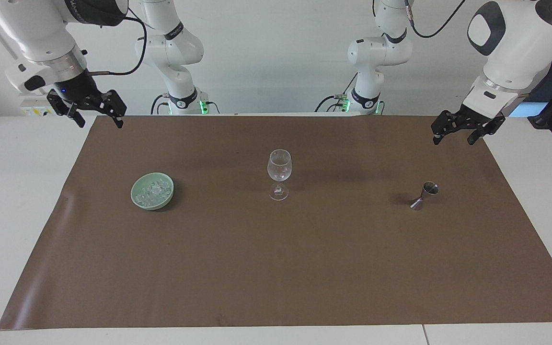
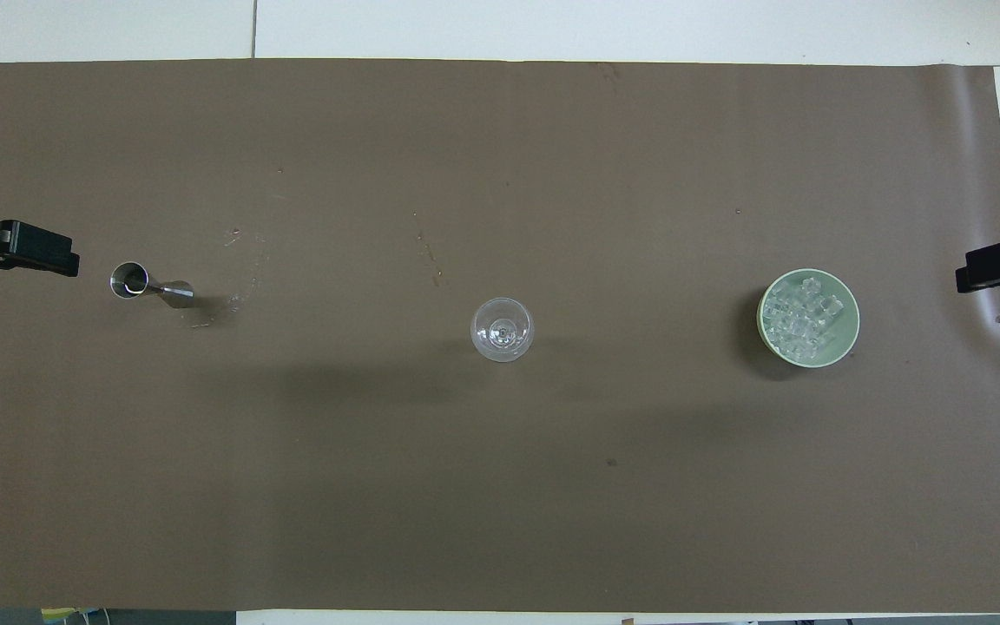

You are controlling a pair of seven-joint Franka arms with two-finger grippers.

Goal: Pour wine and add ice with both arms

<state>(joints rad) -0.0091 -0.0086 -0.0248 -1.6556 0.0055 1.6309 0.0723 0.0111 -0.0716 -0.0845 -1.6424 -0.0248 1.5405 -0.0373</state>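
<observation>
On the counter, a mat; on it a row: bowl holding ice toward the right arm's end, wine glass midway, jigger toward the left arm's end.

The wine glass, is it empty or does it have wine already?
Empty: the glass stands upright and looks clear through, with no dark liquid in it.

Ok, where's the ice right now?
The ice sits in the green bowl on the brown mat, toward the right arm's end, level with the wine glass at the middle.
</observation>
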